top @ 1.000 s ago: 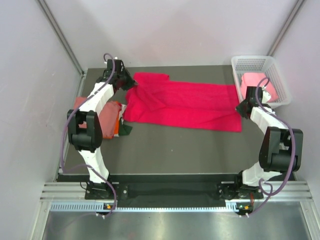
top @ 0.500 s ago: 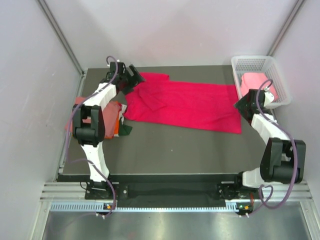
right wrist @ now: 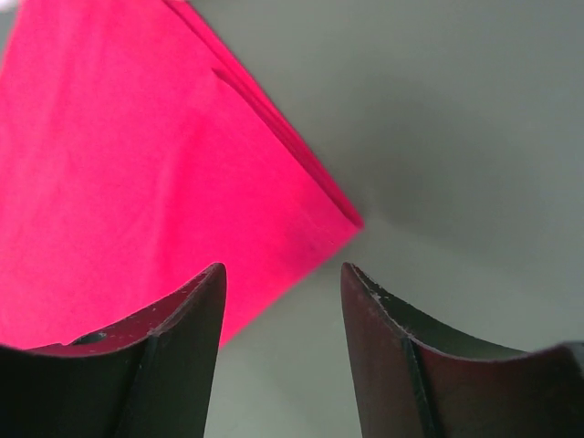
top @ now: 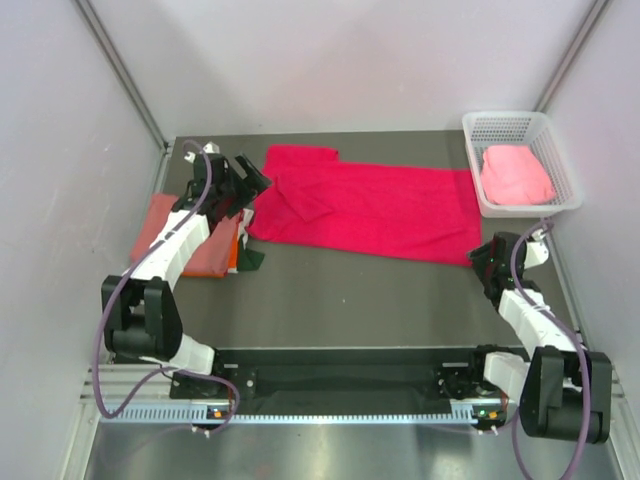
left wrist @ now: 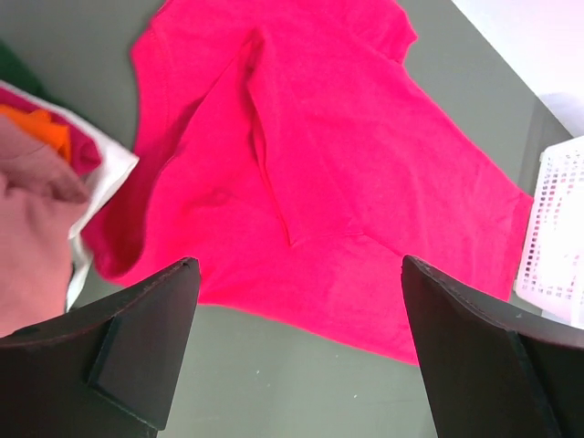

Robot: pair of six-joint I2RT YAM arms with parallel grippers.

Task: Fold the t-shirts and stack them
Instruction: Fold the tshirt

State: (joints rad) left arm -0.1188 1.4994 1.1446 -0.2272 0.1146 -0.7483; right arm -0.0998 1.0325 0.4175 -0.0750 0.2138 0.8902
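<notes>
surface [top: 340,300]: dark grey, matte, rectangular | back wall [top: 350,60], left wall [top: 50,220], right wall [top: 612,130]: plain pale lilac-grey panels closing three sides | corner posts [top: 120,70]: slim metal strips at both back corners | near edge: ribbed aluminium rail [top: 340,385], brushed steel sheet [top: 340,452] below | light: soft, even, faint shadows

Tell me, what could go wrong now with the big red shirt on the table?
1. The crimson t-shirt lies with a crooked flap on top, so the next fold might come out lopsided.
2. Its left edge sits close beside the salmon t-shirt on the stack; the open left fingers could snag that too.
3. The open right fingers hover by a layered corner and might pinch only one layer.
</notes>
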